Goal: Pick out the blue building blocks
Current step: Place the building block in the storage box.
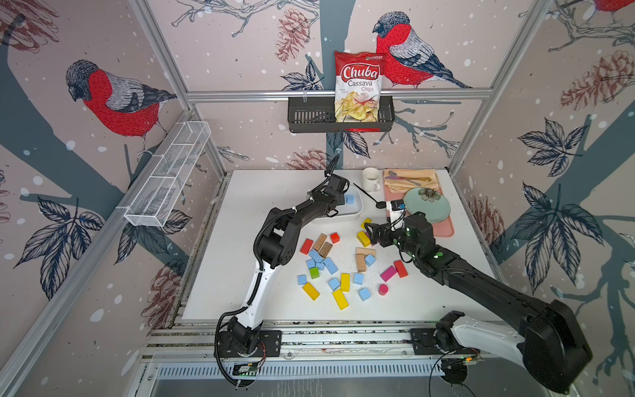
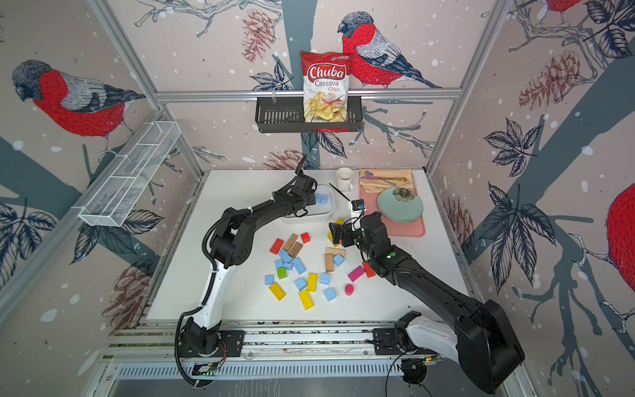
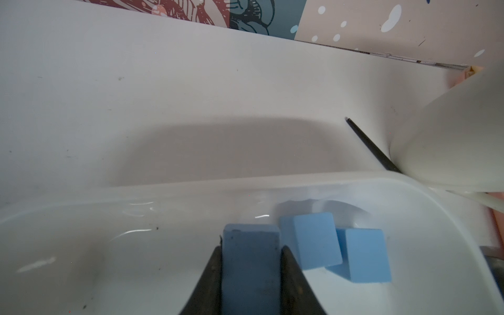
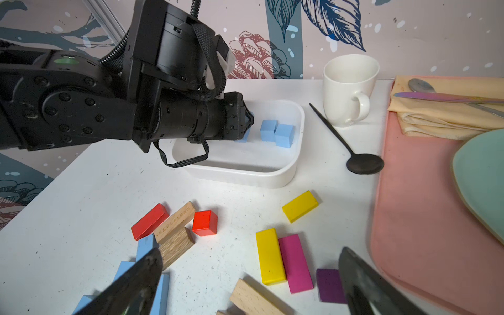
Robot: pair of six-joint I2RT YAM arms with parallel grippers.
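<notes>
L gripper (image 3: pixel 251 246) tight on blue block (image 3: pixel 251 272), long axis along jaws; R gripper (image 4: pixel 250 255) apart

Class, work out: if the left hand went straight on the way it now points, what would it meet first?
Probably the far wall of the white tray, beyond the blue block the left hand grips. The two loose blue blocks sit to one side. Depth is unclear.

walls: bird-and-pinecone wallpaper (image 1: pixel 113 99) | frame: aluminium rails (image 1: pixel 240 94) | table (image 1: pixel 261 192): white | shelf: black basket (image 1: pixel 309 117)

Black-and-white arms (image 1: pixel 256 292), ribbed black cables (image 4: pixel 210 49)
</notes>
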